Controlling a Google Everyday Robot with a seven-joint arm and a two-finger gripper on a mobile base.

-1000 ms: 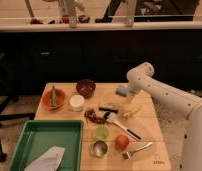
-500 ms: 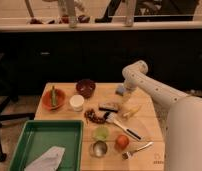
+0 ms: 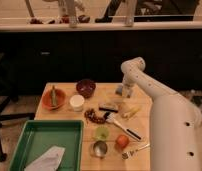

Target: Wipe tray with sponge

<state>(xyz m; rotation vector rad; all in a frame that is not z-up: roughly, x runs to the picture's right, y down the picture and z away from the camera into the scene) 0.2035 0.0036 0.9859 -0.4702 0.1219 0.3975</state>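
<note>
The green tray (image 3: 25, 145) lies at the table's front left, with a pale cloth (image 3: 49, 159) inside it. The light-blue sponge (image 3: 119, 92) lies at the table's far right; only a sliver shows beside the gripper. My gripper (image 3: 125, 90) hangs from the white arm and points down right over the sponge, far from the tray. It stands open around or just above the sponge; I cannot tell whether it touches it.
The wooden table also holds an orange bowl (image 3: 53, 99), a dark red bowl (image 3: 86, 88), a white cup (image 3: 76, 102), a black bar (image 3: 109, 106), a green cup (image 3: 102, 133), a metal cup (image 3: 99, 148), a red fruit (image 3: 122, 141) and a fork (image 3: 134, 150). A dark counter runs behind.
The arm has swung left and the gripper has come down over the sponge, which showed plainly before and is now mostly covered.
</note>
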